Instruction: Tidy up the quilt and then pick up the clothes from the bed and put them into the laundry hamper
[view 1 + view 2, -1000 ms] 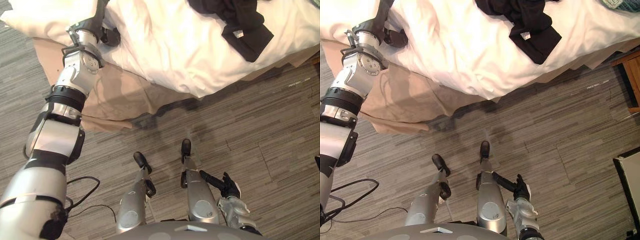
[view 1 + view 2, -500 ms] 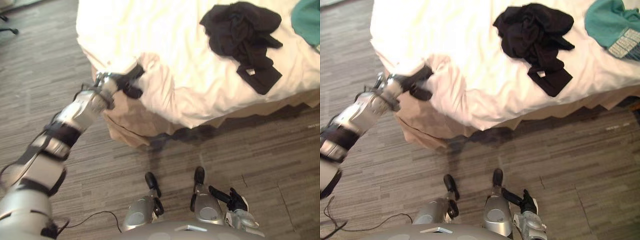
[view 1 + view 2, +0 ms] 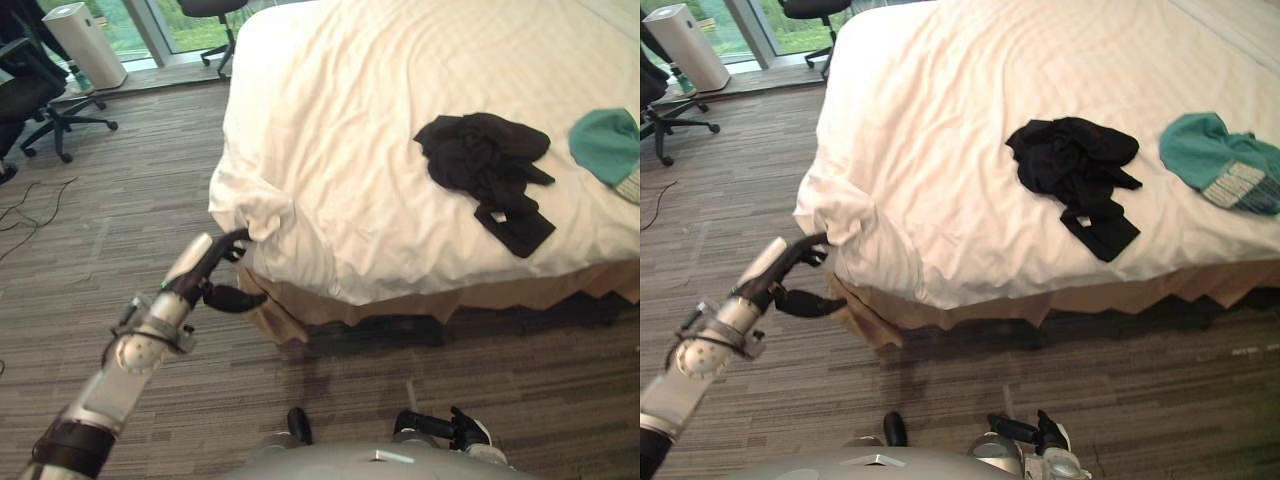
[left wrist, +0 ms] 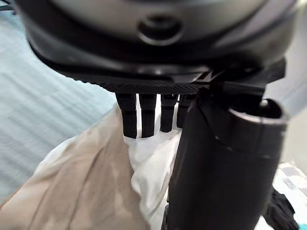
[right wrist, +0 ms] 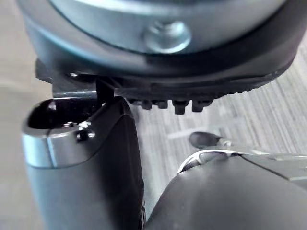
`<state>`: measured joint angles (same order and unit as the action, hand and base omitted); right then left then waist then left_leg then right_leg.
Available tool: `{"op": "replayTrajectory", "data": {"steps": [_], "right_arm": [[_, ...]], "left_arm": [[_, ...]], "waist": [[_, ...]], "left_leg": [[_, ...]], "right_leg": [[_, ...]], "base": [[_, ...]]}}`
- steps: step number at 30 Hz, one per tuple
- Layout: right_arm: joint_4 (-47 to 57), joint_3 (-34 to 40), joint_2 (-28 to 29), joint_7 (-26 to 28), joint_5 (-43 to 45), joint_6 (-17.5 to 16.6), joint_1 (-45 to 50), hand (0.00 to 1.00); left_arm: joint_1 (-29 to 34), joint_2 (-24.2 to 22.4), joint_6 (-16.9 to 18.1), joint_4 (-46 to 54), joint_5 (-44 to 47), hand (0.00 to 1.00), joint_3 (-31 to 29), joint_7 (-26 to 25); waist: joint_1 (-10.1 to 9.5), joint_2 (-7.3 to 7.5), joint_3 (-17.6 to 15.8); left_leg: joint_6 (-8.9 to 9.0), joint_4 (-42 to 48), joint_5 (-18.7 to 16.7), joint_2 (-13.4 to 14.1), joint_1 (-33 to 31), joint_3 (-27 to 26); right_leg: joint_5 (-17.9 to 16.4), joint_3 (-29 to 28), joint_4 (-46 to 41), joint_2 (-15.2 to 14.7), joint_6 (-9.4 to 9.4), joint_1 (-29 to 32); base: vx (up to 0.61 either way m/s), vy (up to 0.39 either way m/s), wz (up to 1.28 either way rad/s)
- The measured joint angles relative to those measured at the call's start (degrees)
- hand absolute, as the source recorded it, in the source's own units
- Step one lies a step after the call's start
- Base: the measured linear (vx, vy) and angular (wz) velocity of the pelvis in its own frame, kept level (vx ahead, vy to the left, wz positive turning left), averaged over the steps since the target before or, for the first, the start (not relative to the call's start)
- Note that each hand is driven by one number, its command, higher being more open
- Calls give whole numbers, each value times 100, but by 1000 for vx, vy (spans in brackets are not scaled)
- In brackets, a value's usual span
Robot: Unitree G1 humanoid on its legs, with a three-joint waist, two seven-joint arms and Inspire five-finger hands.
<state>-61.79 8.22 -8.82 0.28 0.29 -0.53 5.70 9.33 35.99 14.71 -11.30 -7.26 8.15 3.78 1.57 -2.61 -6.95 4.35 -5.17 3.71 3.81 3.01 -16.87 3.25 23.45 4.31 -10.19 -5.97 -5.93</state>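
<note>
The white quilt (image 3: 400, 90) covers the bed, and its near left corner is bunched into a fold (image 3: 262, 215) above the beige bed skirt (image 3: 290, 312). My left hand (image 3: 212, 272) reaches to that corner with straight fingers (image 4: 144, 117) whose tips touch the fold; the thumb stands apart below, so the hand is open. A crumpled black garment (image 3: 485, 160) lies on the quilt's right half, and a teal garment (image 3: 1210, 160) lies at the right edge. My right hand (image 3: 465, 432) hangs low by the floor, open and holding nothing.
Office chairs (image 3: 35, 95) and a white air purifier (image 3: 85, 45) stand on the floor at the far left near the window. Another chair (image 3: 215, 12) stands beyond the bed's far corner. Wood-pattern floor (image 3: 520, 380) runs along the bed's near side.
The whole view has swung up, so more of the bed shows. My left hand, curled into the quilt's edge before, now has straight fingers at the corner fold. The right hand hangs as before.
</note>
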Motion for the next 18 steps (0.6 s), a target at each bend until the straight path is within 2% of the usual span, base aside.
{"op": "replayTrajectory", "data": {"steps": [3,5,6,7,8,9,11,15,18], "right_arm": [[-61,-129,28,-8,11,-3,-11,100],[-106,-201,34,-31,20,-3,24,100],[-147,-199,34,-38,23,2,30,100],[-202,-196,34,-61,59,9,55,100],[-218,-193,34,-67,68,9,73,100],[-233,-160,34,-68,74,8,118,100],[-250,-17,32,-70,207,2,185,100],[-249,257,37,-72,669,16,269,100],[-247,715,189,-104,1195,17,451,100]], "left_arm": [[399,-500,-129,-1573,-520,100,38,59],[497,-1013,-399,-3041,-769,100,-494,-59],[526,-1118,-462,-3360,-870,100,-762,-124],[617,-1300,-607,-3884,-934,100,-1409,-302],[663,-1360,-691,-4090,-938,100,-1752,-407],[703,-1414,-876,-4394,-952,100,-2373,-589],[766,-1427,-1243,-4687,-1037,100,-3238,-925],[860,-1669,-1348,-4674,-912,100,-3678,-1118],[700,-2299,-1356,-4600,-374,100,-3843,-1283]], "waist": [[-69,136,56],[-147,238,96],[-152,265,110],[-200,282,128],[-239,308,148],[-319,351,173],[-397,374,200],[-423,332,219],[-415,296,247]], "left_leg": [[45,-4,-40,-16,143,19],[48,-5,-46,-7,151,104],[48,-5,-46,-7,151,133],[50,-5,-47,-6,158,156],[53,-6,-50,-5,171,157],[60,-6,-62,-6,223,162],[60,-8,-113,-21,290,179],[12,-9,-181,-68,325,129],[-24,-9,-203,-134,333,38]], "right_leg": [[-93,30,-39,9,-10,-144],[-131,130,-46,23,0,-206],[-144,145,-48,25,6,-229],[-168,156,-72,24,6,-244],[-177,158,-84,21,4,-257],[-199,164,-108,16,8,-303],[-239,195,-124,-26,28,-393],[-275,205,-136,-97,-21,-405],[-296,204,-127,-177,-49,-388]], "base": [[24,-7,6],[-5,-15,18],[-13,-12,24],[-12,-4,14],[-7,4,8],[-7,10,5],[-34,23,5],[-46,40,-1],[-18,71,1]]}}
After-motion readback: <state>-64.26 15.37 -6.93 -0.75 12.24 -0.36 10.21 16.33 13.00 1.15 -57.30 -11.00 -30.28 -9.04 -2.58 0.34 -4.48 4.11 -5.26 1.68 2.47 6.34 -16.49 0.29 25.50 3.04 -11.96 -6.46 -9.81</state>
